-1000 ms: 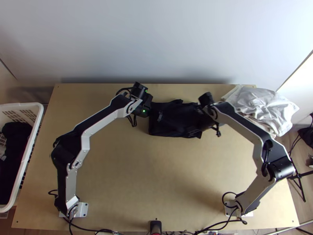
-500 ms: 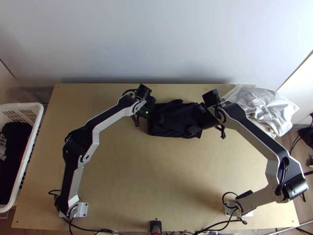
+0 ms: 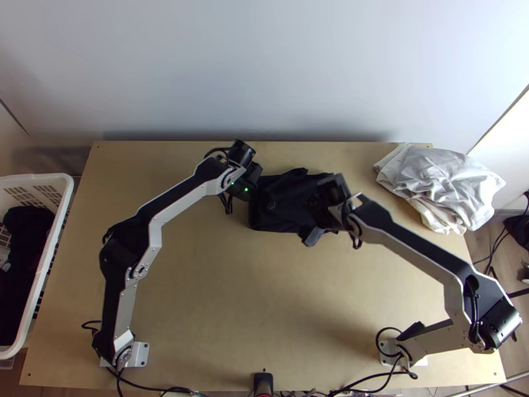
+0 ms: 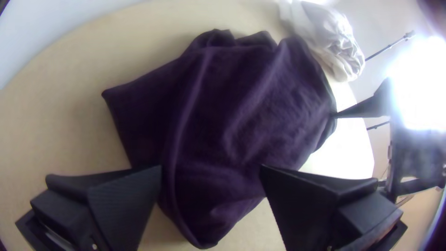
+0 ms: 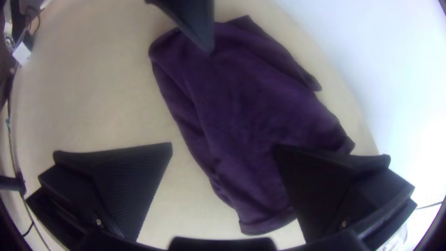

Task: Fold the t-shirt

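Light wooden table [image 3: 264, 298] pushed up against a pale wall [image 3: 264, 66], that's the surface we're working on. Our t-shirt [image 3: 285, 188] is the dark one near the far edge, around the middle, lying as a compact, roughly rectangular patch with soft creases and a bunched bit on the edge toward the wall. We can't tell how many layers are in it.

Left gripper [image 3: 263, 197] is at the shirt's left end. From its own wrist view, the left gripper [image 4: 211, 168] has its fingers spread wide, with nothing pinched and dark fabric showing between them.

Right gripper [image 3: 313, 218] is over the right part of the shirt, toward the near edge of the fabric. In its wrist view, the right gripper [image 5: 224, 146] is spread wide too, nothing pinched, one finger over the fabric and the other out over the wood. We can't say for sure if either one touches the cloth.

Further out, we've got a crumpled heap of white and cream cloth [image 3: 449, 182] on the far right corner, hanging past the table's side. Off the left side stands a white basket [image 3: 59, 198] with dark cloth [image 3: 23, 245] in it.
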